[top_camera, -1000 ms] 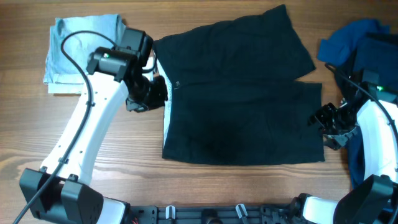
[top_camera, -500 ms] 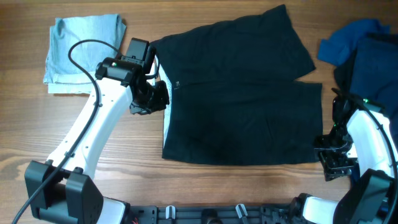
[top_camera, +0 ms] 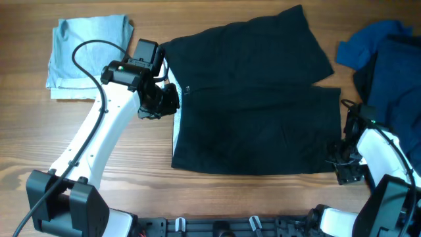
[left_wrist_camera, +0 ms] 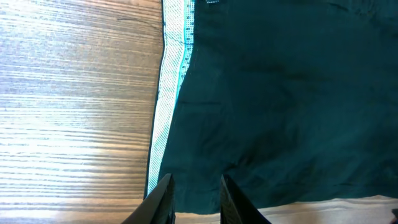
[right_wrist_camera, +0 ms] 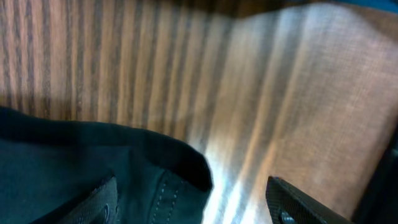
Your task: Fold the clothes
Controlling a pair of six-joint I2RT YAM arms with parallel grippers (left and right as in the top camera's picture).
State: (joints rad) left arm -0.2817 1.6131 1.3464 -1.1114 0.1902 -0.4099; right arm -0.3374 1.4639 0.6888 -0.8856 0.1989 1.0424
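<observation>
The clothes here are mainly black shorts [top_camera: 253, 99], spread flat mid-table with the waist to the left. Their whitish inner waistband [left_wrist_camera: 171, 93] runs along that edge. My left gripper [top_camera: 158, 102] hovers over the waist end. Its fingers [left_wrist_camera: 165, 199] stand slightly apart, open, with flat fabric showing in the gap and nothing pinched. My right gripper [top_camera: 345, 168] is low at the shorts' lower right hem corner [right_wrist_camera: 161, 180], jaws wide open. That stitched corner lies between the fingers, close to the left finger [right_wrist_camera: 99, 199].
A folded pale blue garment [top_camera: 89, 56] lies at the back left of the wooden table [top_camera: 118, 197]. A heap of dark blue garments [top_camera: 385, 59] sits along the right edge, just behind my right arm.
My right gripper has dropped from beside the shorts' right edge to the lower right hem corner and opened wider. My left gripper shifted slightly along the waistband, then held still.
</observation>
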